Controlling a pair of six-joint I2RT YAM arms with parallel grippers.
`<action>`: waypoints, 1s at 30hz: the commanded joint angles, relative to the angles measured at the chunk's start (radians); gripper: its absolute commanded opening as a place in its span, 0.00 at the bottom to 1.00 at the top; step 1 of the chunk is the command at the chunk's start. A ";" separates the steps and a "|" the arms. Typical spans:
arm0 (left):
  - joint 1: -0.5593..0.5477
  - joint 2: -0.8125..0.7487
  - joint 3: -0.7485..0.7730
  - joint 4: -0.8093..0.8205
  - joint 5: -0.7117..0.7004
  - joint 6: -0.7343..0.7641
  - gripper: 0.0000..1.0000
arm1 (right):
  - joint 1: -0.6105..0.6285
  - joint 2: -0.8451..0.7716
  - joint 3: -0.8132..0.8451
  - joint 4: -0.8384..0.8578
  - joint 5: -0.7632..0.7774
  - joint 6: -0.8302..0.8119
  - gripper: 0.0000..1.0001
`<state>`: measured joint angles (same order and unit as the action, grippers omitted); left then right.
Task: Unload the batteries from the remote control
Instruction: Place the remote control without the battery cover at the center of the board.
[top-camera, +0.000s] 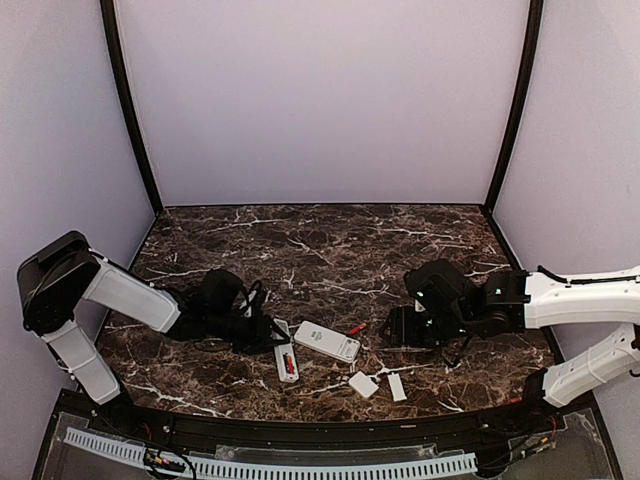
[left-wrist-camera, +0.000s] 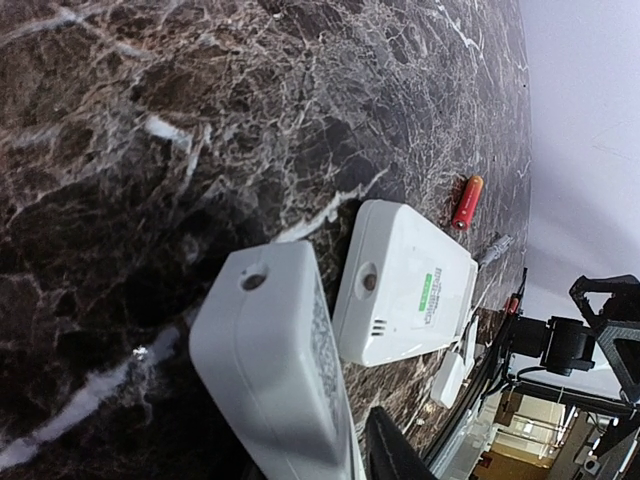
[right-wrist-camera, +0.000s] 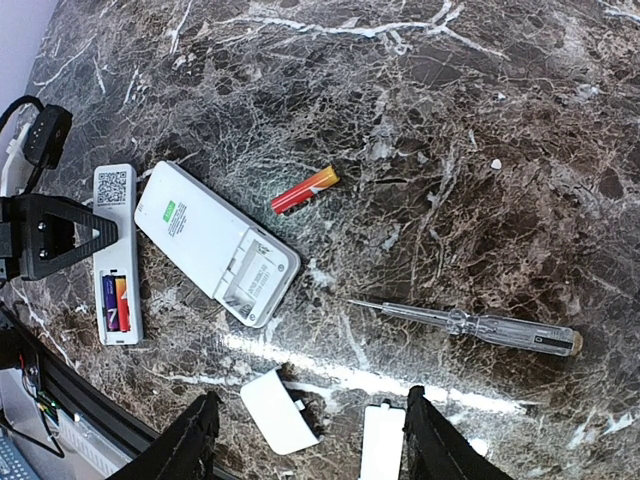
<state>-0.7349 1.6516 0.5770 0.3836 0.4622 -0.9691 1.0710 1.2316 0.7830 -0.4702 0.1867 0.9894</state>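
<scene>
You'll see a clear-handled screwdriver (right-wrist-camera: 470, 325) lying flat on the dark marble table (right-wrist-camera: 450, 150), right of centre. Two small white covers (right-wrist-camera: 280, 410) (right-wrist-camera: 380, 442) lie nearer, side by side, apart.

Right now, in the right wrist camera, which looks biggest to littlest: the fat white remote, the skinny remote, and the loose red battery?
1. the fat white remote
2. the skinny remote, nearly as long but much narrower
3. the loose red battery, by far the smallest

None sits much nearer the camera, so the order seems safe.
</scene>
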 joint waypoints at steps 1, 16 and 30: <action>0.003 -0.002 0.027 -0.051 -0.016 0.034 0.32 | -0.009 -0.014 -0.011 0.019 0.001 0.011 0.62; 0.004 -0.085 0.044 -0.193 -0.100 0.077 0.54 | -0.008 -0.031 -0.016 -0.002 0.012 0.014 0.62; 0.017 -0.298 0.057 -0.424 -0.256 0.156 0.72 | -0.009 -0.061 -0.008 -0.133 0.061 0.069 0.71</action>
<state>-0.7345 1.4483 0.6151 0.0875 0.2775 -0.8738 1.0710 1.1934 0.7807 -0.5243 0.2058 1.0088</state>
